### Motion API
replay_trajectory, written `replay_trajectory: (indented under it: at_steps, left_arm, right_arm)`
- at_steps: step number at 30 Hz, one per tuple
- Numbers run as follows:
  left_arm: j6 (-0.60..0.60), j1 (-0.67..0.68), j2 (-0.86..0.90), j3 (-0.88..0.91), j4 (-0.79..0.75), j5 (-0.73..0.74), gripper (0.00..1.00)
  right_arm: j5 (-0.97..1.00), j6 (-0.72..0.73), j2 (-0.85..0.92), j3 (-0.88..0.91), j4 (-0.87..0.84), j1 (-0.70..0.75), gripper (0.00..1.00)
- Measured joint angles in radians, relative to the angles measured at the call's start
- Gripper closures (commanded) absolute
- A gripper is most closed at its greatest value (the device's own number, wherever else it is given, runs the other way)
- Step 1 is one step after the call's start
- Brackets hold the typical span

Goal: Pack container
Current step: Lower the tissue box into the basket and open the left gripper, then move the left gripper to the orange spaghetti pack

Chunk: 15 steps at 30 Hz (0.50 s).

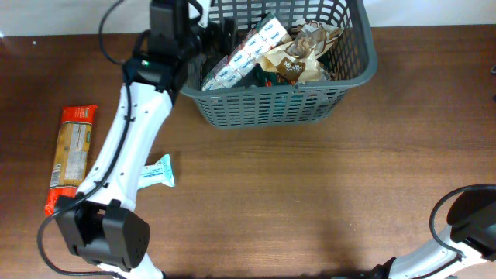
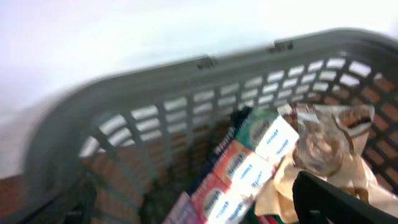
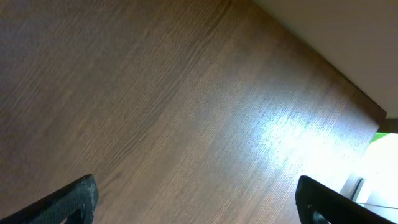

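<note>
The dark grey slotted container [image 1: 287, 108] stands at the back of the table. In it lie a long white, blue and red packet [image 1: 244, 54] and a crumpled beige packet [image 1: 298, 58]. My left gripper [image 1: 221, 35] hangs over the container's left end with its fingers wide apart and nothing between them. The left wrist view, which is blurred, shows the container wall [image 2: 186, 112], the long packet [image 2: 249, 168] and the beige packet [image 2: 323, 149] below the left gripper [image 2: 199, 208]. My right gripper [image 3: 199, 199] is open and empty over bare wood.
A long orange-red packet [image 1: 71, 155] lies on the table at the left. A small teal packet [image 1: 159, 172] lies beside the left arm's lower link. The right arm [image 1: 473, 221] sits at the front right corner. The table's edge [image 3: 348, 87] shows in the right wrist view.
</note>
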State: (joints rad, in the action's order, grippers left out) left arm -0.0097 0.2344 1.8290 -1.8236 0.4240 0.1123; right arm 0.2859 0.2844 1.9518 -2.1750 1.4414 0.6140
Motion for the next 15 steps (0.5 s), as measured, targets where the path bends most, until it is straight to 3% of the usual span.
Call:
replay_trajectory:
  at_steps: [2,8,15]
  left_arm:
    - [0.006,-0.013,0.0,-0.028,0.019,-0.007,0.0]
    - [0.013,-0.069,-0.045,-0.06,0.089,-0.122,0.01]
    - [0.014,-0.179,-0.216,-0.064,0.265,-0.323,0.01]
  right_arm:
    - [0.0,0.0,0.0,0.0,0.0,0.0,0.01]
    - [0.0,0.0,0.0,0.0,0.0,0.0,0.01]
    - [0.0,0.0,0.0,0.0,0.0,0.0,0.01]
